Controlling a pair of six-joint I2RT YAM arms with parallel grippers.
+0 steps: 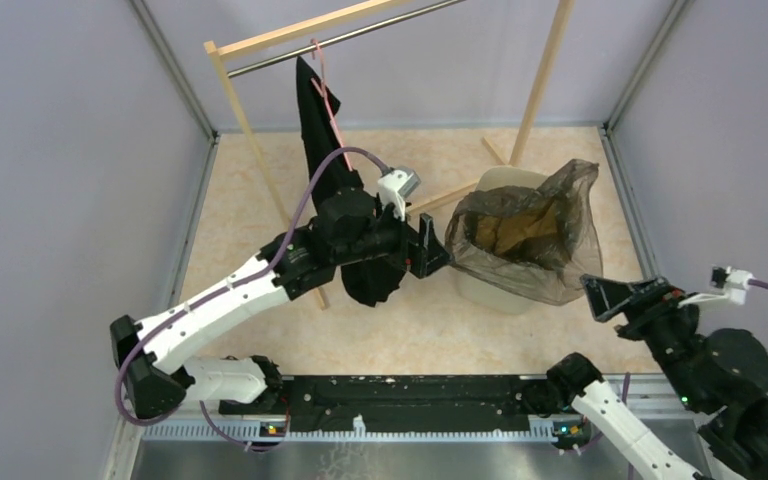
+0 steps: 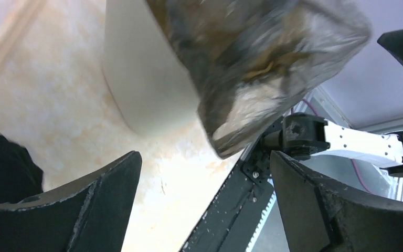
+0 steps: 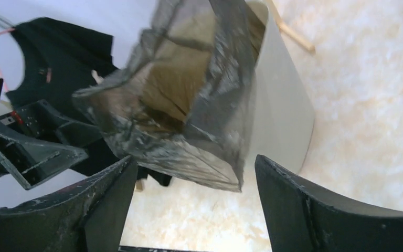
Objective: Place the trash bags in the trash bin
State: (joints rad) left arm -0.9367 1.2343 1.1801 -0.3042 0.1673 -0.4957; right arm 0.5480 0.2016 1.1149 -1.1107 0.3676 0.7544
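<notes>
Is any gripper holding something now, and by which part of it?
Nothing is held. The left gripper and the right gripper are both open, and the bag lies over the bin.

glossy film bag (image 1: 563, 205) (wrinkly), smooth plas. bin (image 3: 286, 105)

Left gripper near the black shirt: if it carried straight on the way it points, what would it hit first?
Probably the wrinkly, translucent brown-grey plastic bag draped over the cream plastic bin; the left gripper points at its near side. Exact depth is unclear.
</notes>
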